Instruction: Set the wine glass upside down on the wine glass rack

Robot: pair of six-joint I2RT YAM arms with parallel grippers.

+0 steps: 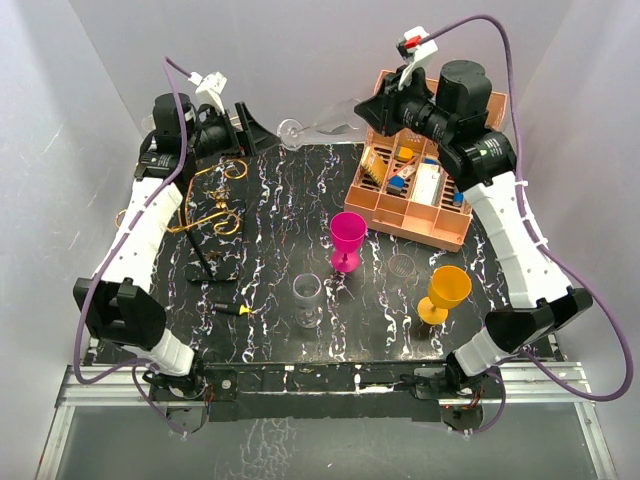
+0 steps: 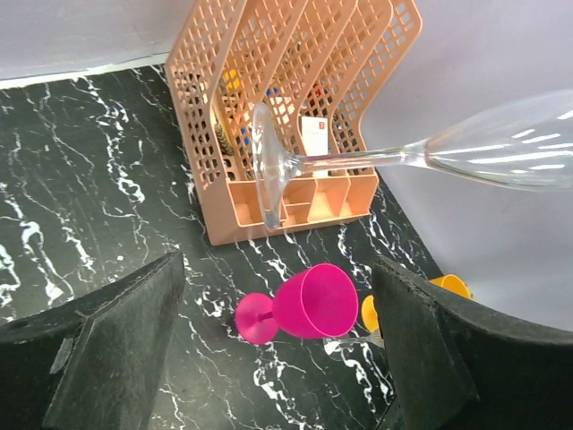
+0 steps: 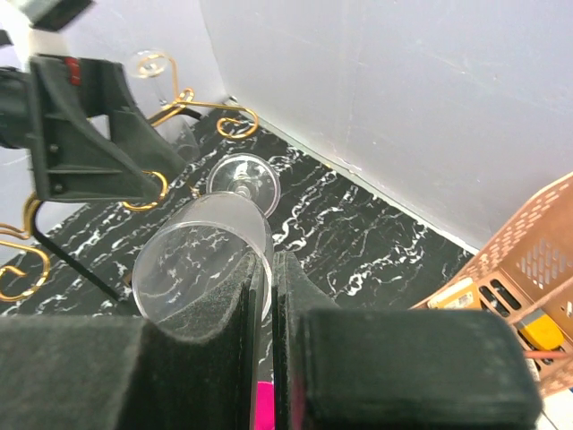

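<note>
From above, you see the right hand at the back of the tabletop, gripping the wine glass. The glass is up in the air, lying on its side. Its bowl is in the right hand and its foot points at the left hand, which is just beside it. The wine glass rack, made of gold wire, is on the left side of the tabletop, near the left hand. The glass is not on the rack yet. A pink file box sits at the back right. A bright pink glass, an orange glass and a small clear glass stand apart from the rack.

On the left wrist camera, you look between two black fingers. They are spread wide and nothing is between them. The wine glass hangs sideways beyond them and touches neither finger.

On the right wrist camera, you see that hand's fingers pressed close together. They pinch the thin wall of the bowl at its rim. The foot points away, toward the left hand and the gold curls of the rack.
</note>
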